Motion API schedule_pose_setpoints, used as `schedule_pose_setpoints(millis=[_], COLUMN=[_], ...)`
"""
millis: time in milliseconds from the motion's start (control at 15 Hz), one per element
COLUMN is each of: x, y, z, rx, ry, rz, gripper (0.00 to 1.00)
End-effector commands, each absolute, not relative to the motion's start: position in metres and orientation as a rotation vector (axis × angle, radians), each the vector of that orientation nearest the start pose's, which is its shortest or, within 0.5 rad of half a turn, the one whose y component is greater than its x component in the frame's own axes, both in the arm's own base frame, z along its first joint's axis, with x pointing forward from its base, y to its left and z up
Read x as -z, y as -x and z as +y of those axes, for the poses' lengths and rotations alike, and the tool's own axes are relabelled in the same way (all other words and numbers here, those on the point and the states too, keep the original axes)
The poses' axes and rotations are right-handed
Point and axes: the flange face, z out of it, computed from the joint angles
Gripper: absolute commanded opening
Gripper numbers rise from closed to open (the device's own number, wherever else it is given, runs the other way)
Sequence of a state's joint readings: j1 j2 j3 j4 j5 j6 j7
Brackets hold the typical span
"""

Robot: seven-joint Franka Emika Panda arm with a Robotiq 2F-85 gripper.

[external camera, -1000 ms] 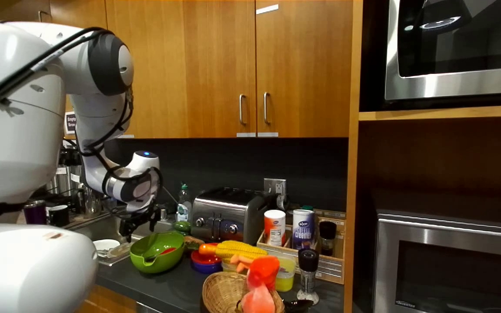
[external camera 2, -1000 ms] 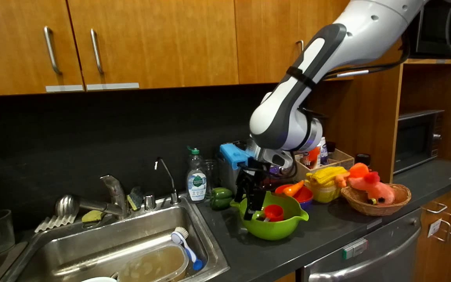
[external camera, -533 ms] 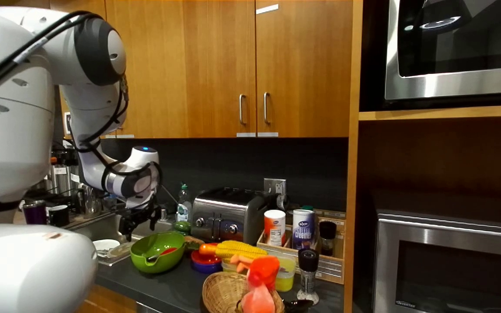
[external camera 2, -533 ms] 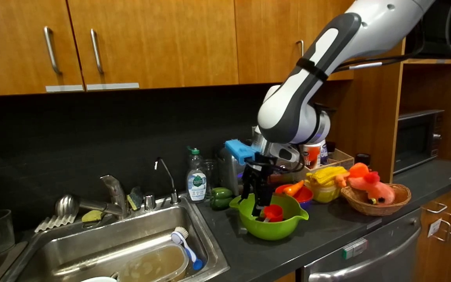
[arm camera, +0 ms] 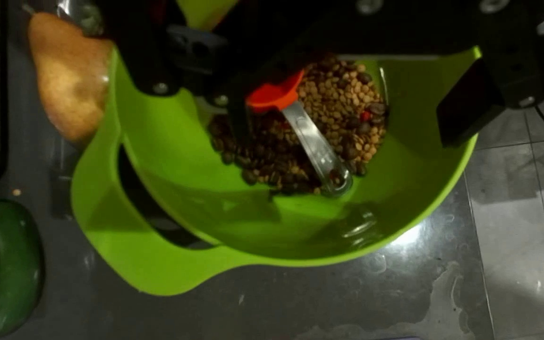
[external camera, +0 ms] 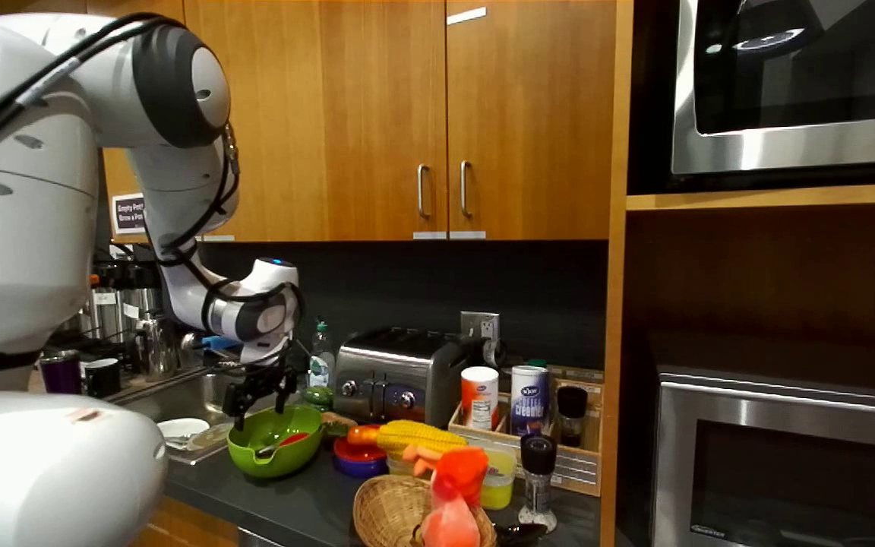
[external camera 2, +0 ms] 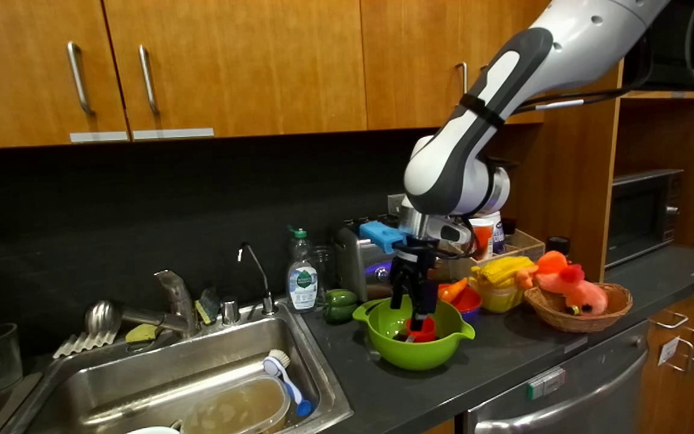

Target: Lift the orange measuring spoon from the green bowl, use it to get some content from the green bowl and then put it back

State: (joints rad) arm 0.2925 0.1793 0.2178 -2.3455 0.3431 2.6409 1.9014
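Observation:
The green bowl [external camera: 278, 462] stands on the counter and shows in an exterior view [external camera 2: 410, 354] and the wrist view [arm camera: 262, 231]. Tan grains and dark beans [arm camera: 333, 104] lie in it. The orange measuring spoon [arm camera: 317, 144] rests on them, with its red-orange cup towards the top of the wrist view and its silver handle towards the bowl wall. Its cup also shows in both exterior views [external camera 2: 426, 333] [external camera: 295, 438]. My gripper [arm camera: 350, 125] is open and empty above the bowl, also in both exterior views [external camera: 260, 416] [external camera 2: 408, 316]. One finger hides part of the cup; contact cannot be told.
A green pepper [external camera 2: 341, 304] and a pear [arm camera: 71, 75] lie beside the bowl. The sink [external camera 2: 190, 374] adjoins on one side. Red and blue bowls [external camera: 360, 460], the toaster [external camera: 384, 380], toy corn [external camera: 418, 438] and the woven basket [external camera: 392, 505] stand nearby.
My gripper has moved to the right in both exterior views, from the bowl's side near the sink to over its middle. It stays open. The bowl and spoon look unmoved.

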Motion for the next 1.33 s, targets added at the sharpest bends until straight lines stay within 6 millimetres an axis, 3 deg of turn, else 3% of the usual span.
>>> schedule_pose_setpoints(millis=[0,333,800,1267], x=[-0.275,-0.264,-0.241,-0.218], y=[-0.484,-0.507,-0.499,-0.504], z=[0.245,0.25,0.257,0.257], rx=[-0.218,-0.186,-0.205,-0.21], ry=[2.027,2.134,2.148,2.142], rz=[2.151,2.089,2.087,2.043], gripper=[1.0,1.0,1.0,1.0])
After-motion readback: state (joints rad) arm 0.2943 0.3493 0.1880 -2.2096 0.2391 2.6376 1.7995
